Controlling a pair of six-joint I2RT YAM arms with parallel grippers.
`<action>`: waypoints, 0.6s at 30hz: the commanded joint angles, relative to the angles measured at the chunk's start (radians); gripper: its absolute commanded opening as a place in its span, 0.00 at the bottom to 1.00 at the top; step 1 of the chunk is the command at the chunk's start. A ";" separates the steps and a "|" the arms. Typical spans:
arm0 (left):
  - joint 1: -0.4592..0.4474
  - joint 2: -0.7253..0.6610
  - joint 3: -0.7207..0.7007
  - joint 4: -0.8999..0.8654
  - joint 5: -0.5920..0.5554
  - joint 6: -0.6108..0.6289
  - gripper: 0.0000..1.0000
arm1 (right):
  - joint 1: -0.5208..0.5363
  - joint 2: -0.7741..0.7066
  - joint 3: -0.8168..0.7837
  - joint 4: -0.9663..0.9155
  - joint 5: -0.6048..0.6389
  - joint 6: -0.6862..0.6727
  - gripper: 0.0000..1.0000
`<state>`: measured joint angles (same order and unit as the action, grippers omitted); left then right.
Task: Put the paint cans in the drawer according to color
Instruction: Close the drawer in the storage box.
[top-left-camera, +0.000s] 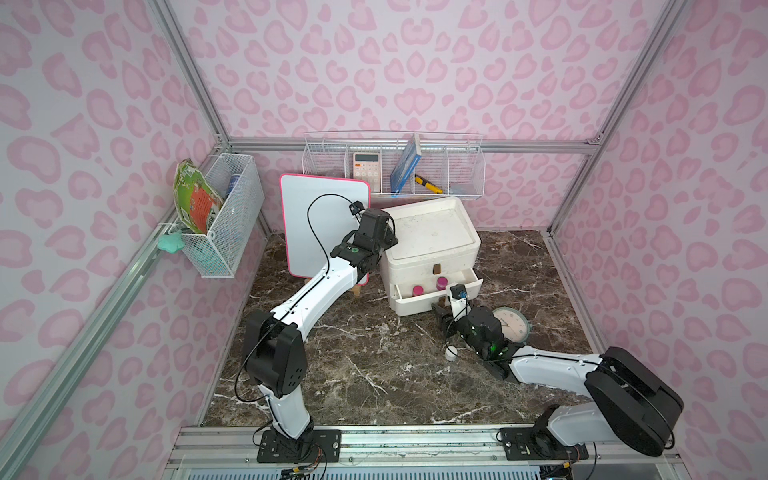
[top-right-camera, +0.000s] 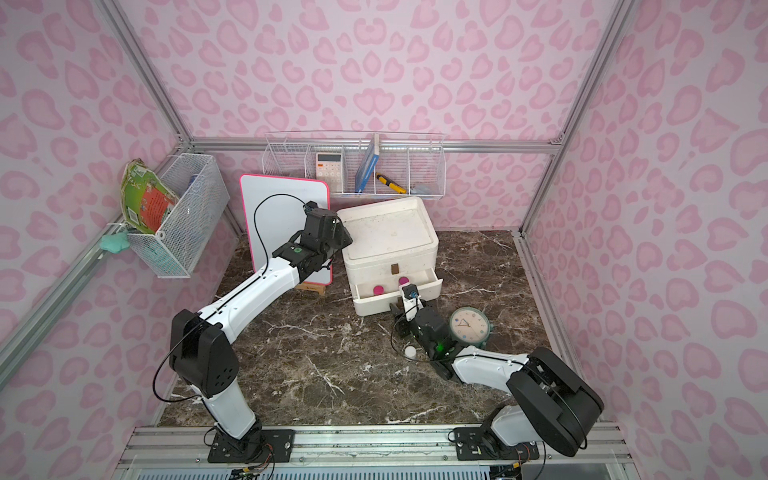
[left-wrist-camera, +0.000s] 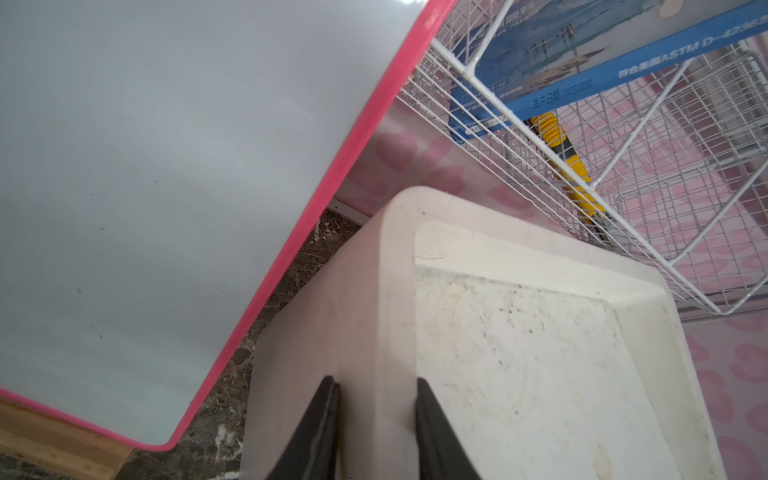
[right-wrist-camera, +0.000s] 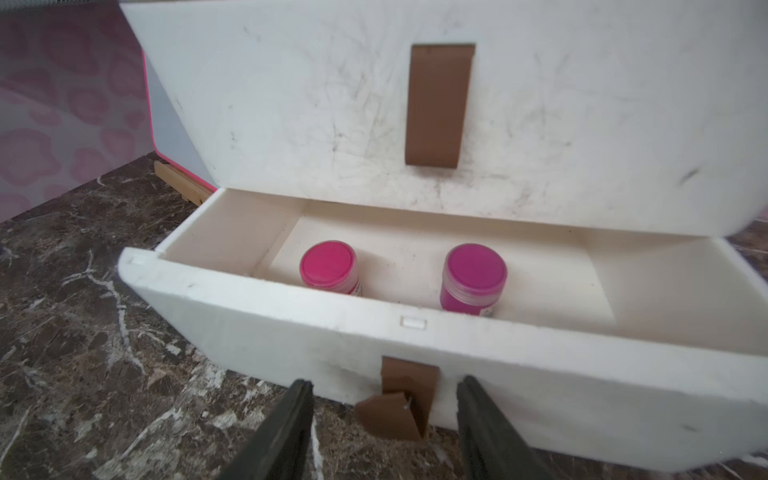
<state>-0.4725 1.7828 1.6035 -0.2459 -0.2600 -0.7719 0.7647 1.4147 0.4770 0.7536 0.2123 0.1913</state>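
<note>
The lower drawer (right-wrist-camera: 291, 332) stands pulled out of the drawer unit (top-left-camera: 432, 232), somewhat askew. A pink-lidded paint can (right-wrist-camera: 328, 268) and a magenta-lidded paint can (right-wrist-camera: 475, 270) sit upright inside it, apart from each other. A white paint can (top-left-camera: 451, 352) sits on the table (top-left-camera: 353, 374) just beside the right arm's wrist. No green cans show in any view.

The right end effector (right-wrist-camera: 384, 380) is spread, its jaws on either side of the brown pull tab (right-wrist-camera: 409, 386) on the drawer front, touching nothing. The left end effector (left-wrist-camera: 375, 380) pinches the raised rim on top of the unit, apparently to brace it.

The tab is the weak point. It looks creased and partly torn loose, with what may be a staple showing, though the blur makes that uncertain. A hard pinch or pull could rip it off.

Because the drawer sits crooked, a push at its centre could jam it against the frame. A jolt could also topple the two cans inside.

If the left grip slips off the smooth rim, the whole unit would slide on the table instead of the drawer moving, and the whiteboard (left-wrist-camera: 166, 166) stands just beside it.

A careless swing of the right forearm could send the white can rolling, or bump the clock (top-left-camera: 513, 328) near it.
</note>
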 joint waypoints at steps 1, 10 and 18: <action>-0.017 0.010 -0.011 -0.047 0.160 -0.085 0.23 | -0.001 0.034 0.028 0.102 -0.005 0.007 0.59; -0.020 0.004 -0.025 -0.044 0.162 -0.112 0.22 | -0.007 0.174 0.122 0.199 0.026 0.002 0.59; -0.019 0.000 -0.034 -0.046 0.150 -0.124 0.22 | -0.021 0.242 0.170 0.235 0.032 0.000 0.59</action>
<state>-0.4770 1.7779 1.5806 -0.2150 -0.2771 -0.7898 0.7460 1.6470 0.6342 0.9291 0.2333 0.1986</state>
